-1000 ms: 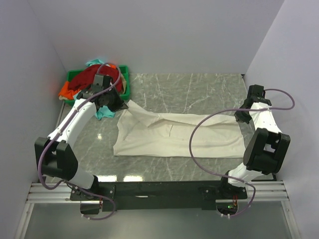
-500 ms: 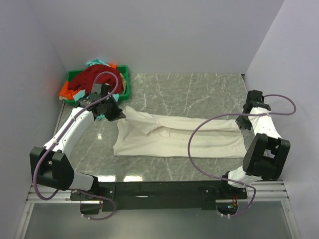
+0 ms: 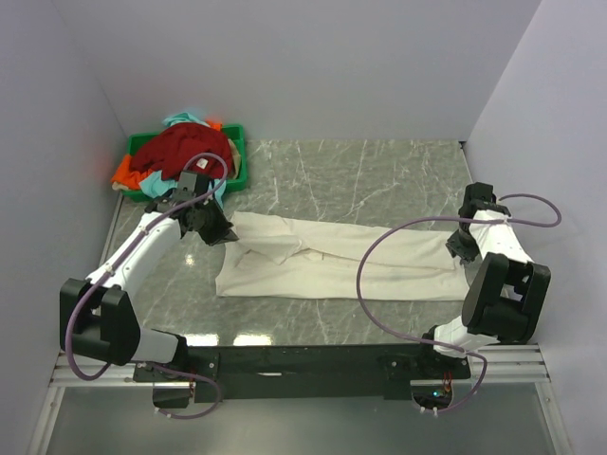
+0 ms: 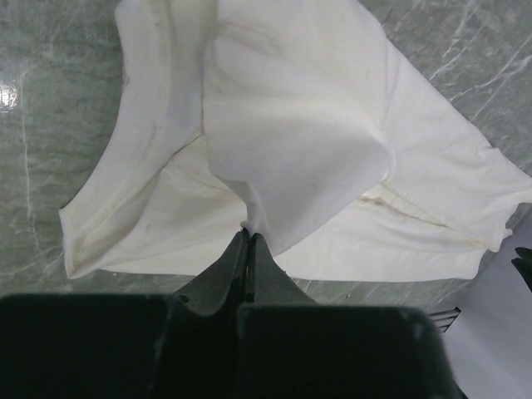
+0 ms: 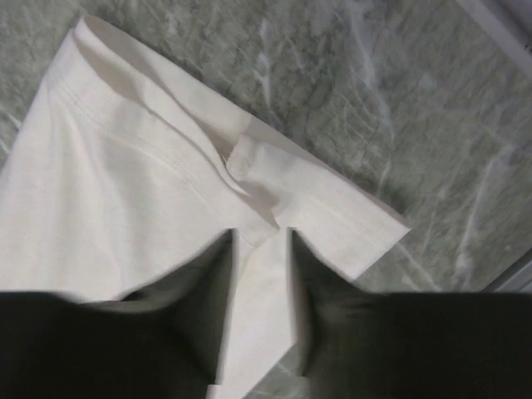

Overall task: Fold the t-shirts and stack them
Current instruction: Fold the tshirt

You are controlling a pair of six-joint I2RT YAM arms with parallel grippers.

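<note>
The cream-white t-shirt (image 3: pixel 332 265) lies long across the middle of the tabletop (image 3: pixel 379 171). My left pincer (image 4: pixel 249 239) pinches a fold at its left end. My right pincer (image 5: pixel 258 241) hangs a little open over its right end. I see the other t-shirts (image 3: pixel 180 150) piled in the green bin (image 3: pixel 237 152), far left.

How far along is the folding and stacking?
Done: nothing is stacked. In hand: the cream-white shirt lies partly folded, the left gripper pinching its left end, the right gripper open over its right end. Left: the dark red shirt, orange shirt and teal shirt piled in the green bin.
</note>
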